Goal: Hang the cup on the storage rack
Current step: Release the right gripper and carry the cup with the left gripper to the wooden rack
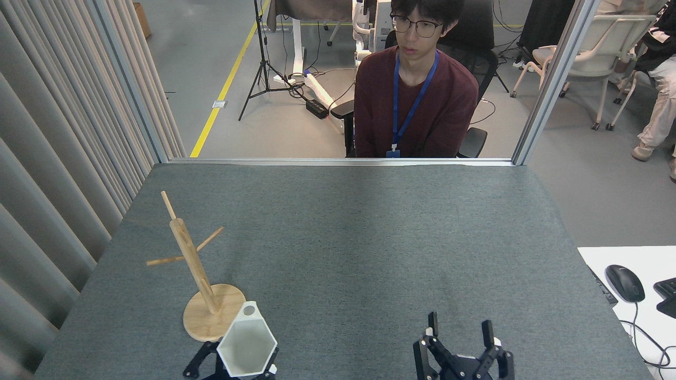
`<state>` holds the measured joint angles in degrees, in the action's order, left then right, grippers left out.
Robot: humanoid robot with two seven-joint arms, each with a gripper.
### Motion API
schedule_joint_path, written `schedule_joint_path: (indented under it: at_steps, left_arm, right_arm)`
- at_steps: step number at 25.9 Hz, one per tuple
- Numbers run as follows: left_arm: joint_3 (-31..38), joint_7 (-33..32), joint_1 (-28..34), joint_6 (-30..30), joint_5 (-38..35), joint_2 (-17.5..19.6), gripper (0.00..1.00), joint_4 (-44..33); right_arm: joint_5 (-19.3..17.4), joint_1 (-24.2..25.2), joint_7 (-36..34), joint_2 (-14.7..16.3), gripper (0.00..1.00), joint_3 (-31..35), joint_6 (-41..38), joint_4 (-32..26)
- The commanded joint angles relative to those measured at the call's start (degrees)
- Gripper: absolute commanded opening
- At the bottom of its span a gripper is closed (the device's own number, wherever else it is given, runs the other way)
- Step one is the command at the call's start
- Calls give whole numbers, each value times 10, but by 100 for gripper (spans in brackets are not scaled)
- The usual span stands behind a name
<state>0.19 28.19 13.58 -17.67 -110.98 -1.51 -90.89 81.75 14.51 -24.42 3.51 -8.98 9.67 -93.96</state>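
The white hexagonal cup (247, 345) is held up at the near left, mouth toward me, its tab handle with the round hole pointing up. It overlaps the right edge of the storage rack's disc base in this view. My left gripper (232, 372) is under the cup and shut on it; only its black linkages show on either side. The bamboo storage rack (193, 264) stands at the left with its thin pegs bare. My right gripper (458, 327) is at the near right, open and holding nothing.
A person in a dark red top (414, 105) sits behind the table's far edge rail (338, 161). A curtain (58, 158) lines the left side. A white desk with a black mouse (624, 282) adjoins the grey table (369, 237) on the right.
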Motion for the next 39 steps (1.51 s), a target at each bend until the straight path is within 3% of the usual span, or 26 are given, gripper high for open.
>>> schedule_joint_path:
  at_steps: [1,8,13,23,27,32,33,35,36,37,39]
  left_arm:
    - [73,0,4,7,2,3,33,-14]
    - [177,-1,-12,32,-13,11,30,-32]
    - [210,-2,-80,64,-85,16,30,18]
    - [210,-2,-127,64,-115,17,29,38]
    - [209,4,-128,69,-187,6,29,53]
    - [206,4,-140,85,-209,-4,32,64]
    - [206,4,-145,85,-211,-8,37,67]
    - [206,5,-157,86,-213,-12,58,76]
    - [206,6,-160,87,-211,-14,84,78]
    - [206,6,-161,86,-210,-14,100,78]
    - [206,6,-161,84,-209,-15,100,78]
  right_arm:
    - [2,41,3,45,98,15,-2,8]
    - [2,53,1,45,98,27,-1,15]
    - [3,53,2,44,98,27,-2,15]
    - [3,52,2,48,98,27,-2,17]
    - [3,52,1,48,98,27,-2,18]
    - [3,52,0,47,98,28,-2,19]
    - [3,52,0,47,98,28,-2,19]
    - [3,52,-1,47,98,28,-2,19]
    - [3,52,-1,47,98,28,-2,19]
    - [3,52,-1,47,98,28,-2,20]
    - [3,51,-1,47,98,28,-2,20]
